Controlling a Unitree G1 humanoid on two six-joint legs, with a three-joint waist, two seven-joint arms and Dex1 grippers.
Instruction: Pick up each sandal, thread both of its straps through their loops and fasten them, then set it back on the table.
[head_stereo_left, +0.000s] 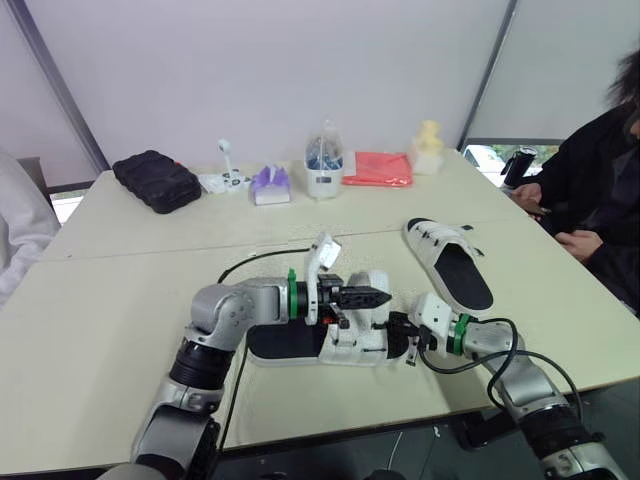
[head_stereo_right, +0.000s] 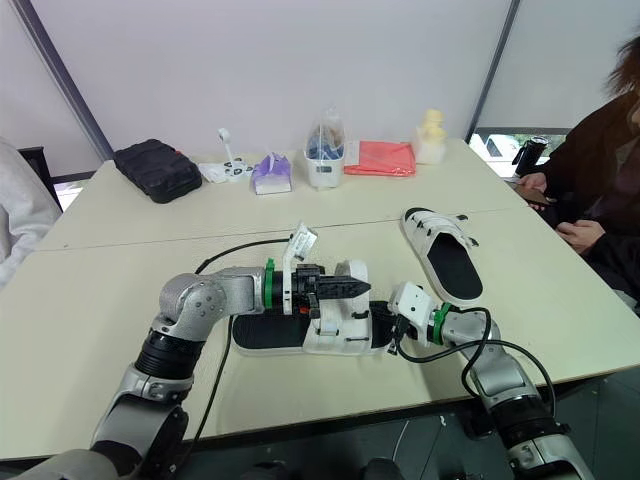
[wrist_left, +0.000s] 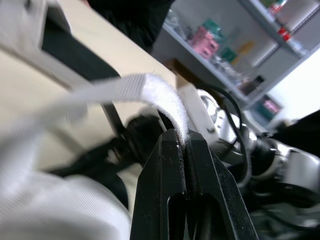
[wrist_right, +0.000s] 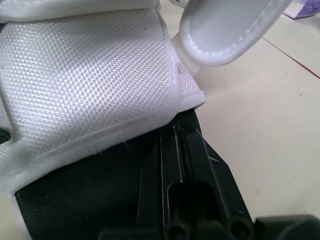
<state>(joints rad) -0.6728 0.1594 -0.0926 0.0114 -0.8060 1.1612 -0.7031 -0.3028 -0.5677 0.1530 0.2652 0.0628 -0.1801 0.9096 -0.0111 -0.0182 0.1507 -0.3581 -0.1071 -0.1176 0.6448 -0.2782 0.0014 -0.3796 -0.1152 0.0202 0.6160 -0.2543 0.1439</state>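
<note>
Left claw (wrist_left: 179, 144) pinched on strap (wrist_left: 150, 87) — fastening unfinished; right claw (wrist_right: 180, 134) pressed together against near sandal (head_stereo_left: 362, 332). Far sandal (head_stereo_left: 450, 262) at 2 o'clock — likely pending.

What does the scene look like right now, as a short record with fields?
Near sandal: flat on the table, between the two grippers
Left gripper: shut on the near sandal's white strap
Right gripper: shut, tips at the near sandal's black sole
Far sandal: on the table, further right, untouched
Person: at the table's right side
</note>
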